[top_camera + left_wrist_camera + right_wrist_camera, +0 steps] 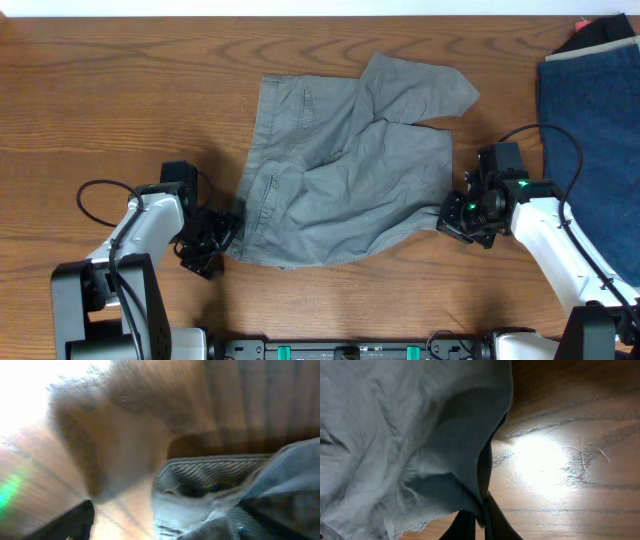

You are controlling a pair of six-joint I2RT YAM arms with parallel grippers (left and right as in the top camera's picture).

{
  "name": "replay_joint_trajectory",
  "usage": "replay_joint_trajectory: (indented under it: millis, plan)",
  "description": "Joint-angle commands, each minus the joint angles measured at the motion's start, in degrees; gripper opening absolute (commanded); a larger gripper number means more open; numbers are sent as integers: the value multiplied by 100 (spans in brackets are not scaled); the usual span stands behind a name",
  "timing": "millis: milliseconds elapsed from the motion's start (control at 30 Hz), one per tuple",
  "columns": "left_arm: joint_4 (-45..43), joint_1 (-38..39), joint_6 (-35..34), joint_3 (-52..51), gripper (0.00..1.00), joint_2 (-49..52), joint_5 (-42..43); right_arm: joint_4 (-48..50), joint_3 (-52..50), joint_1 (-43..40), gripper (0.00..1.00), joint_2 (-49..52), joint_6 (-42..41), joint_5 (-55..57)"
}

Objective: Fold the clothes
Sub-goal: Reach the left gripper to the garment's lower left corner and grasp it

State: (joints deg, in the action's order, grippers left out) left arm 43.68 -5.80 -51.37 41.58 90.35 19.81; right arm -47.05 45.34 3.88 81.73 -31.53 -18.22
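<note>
Lt grey shorts (340, 190), rumpled, spread.

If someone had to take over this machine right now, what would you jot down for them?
Left claw: at the lower-left edge of the shorts; wrist view blurred, grip unclear.
Right claw: pinched shut on the shorts' right edge.
Shorts: crumpled mid-table, one leg flopped across.
Blue garment lies at the far right.
Done: no neat fold yet. Left: flatten, then fold.

Blurred grey cloth, perhaps shorts (210, 480)
</note>
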Motion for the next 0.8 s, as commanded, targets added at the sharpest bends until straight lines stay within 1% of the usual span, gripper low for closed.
replay_joint_trajectory:
  millis: [0, 33, 67, 133, 233, 300, 333, 367, 400, 433, 467, 500, 633, 767]
  plan:
    - [-55, -24, -15, -39, 63, 76, 31, -15, 76, 33, 6, -76, 98, 20]
    - [-57, -24, -15, -39, 55, 76, 31, -15, 76, 33, 6, -76, 98, 20]
    - [-72, -24, -15, -39, 52, 76, 31, -15, 76, 33, 6, -76, 98, 17]
    - [-76, -24, -13, -39, 49, 76, 13, -15, 76, 33, 7, -76, 98, 20]
    - [-101, -24, 13, -42, 49, 76, 9, -15, 76, 33, 7, -76, 98, 17]
    - [-118, -24, 28, -42, 45, 76, 9, -17, 76, 33, 7, -76, 98, 17]
    - [-120, -24, 28, -42, 41, 76, 7, -22, 76, 33, 7, -76, 98, 20]
    - [-122, -24, 28, -42, 35, 76, -4, -26, 76, 33, 7, -76, 98, 17]
    - [-120, -24, 31, -42, 26, 76, -42, -28, 76, 33, 7, -76, 98, 20]
    - [-118, -24, 79, -42, 20, 76, -94, -31, 76, 33, 7, -76, 98, 17]
    - [-118, -24, 208, -42, 10, 76, -131, -31, 76, 33, 6, -79, 98, 20]
    - [-116, -24, 372, -42, 6, 76, -140, -33, 76, 33, 6, -76, 98, 17]
    - [-24, -24, 667, -37, 6, 50, -131, -116, 76, 33, 1, -76, 96, 13]
    - [197, -24, 909, 44, 6, -111, -76, -256, 79, 31, 1, -94, 96, 20]
